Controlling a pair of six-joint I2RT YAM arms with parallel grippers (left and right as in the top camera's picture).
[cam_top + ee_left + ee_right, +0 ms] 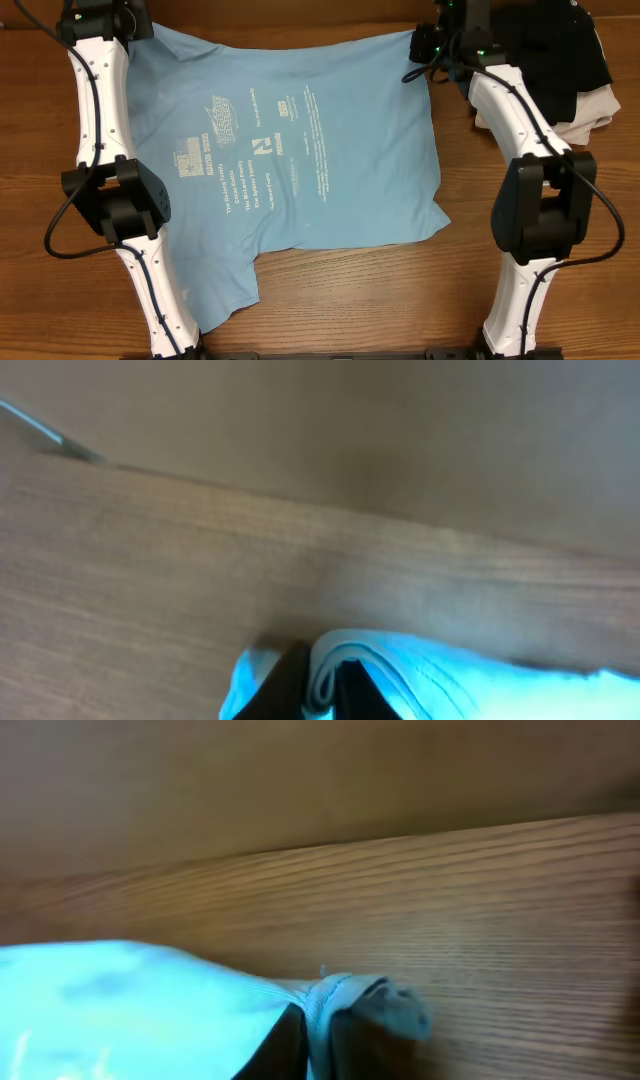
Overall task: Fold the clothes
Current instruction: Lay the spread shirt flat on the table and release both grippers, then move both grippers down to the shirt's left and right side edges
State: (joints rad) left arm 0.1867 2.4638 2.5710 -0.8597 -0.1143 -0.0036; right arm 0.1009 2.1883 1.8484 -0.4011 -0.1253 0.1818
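A light blue T-shirt (300,130) is lying spread out flat across the middle of the wooden desk (350,300), with its side of small white prints facing up. One short sleeve is sticking out toward the near edge on the left. The shirt's far edge is running close to the far side of the desk.

The left arm (95,90) is reaching along the left side of the shirt to its far left corner. In the left wrist view, the left fingers (285,690) are holding a bunched fold of the blue cloth, pinching it just above the wood.

The right arm (510,110) is stretching along the right side to the far right corner of the shirt. In the right wrist view, the right fingers (285,1055) are clamping a gathered bit of the stitched edge, and the cloth is fanning out to the left from there.

At the far right of the desk, black garments (570,45) are sitting piled over a folded beige cloth (590,115), apart from the shirt and just beyond the right arm.
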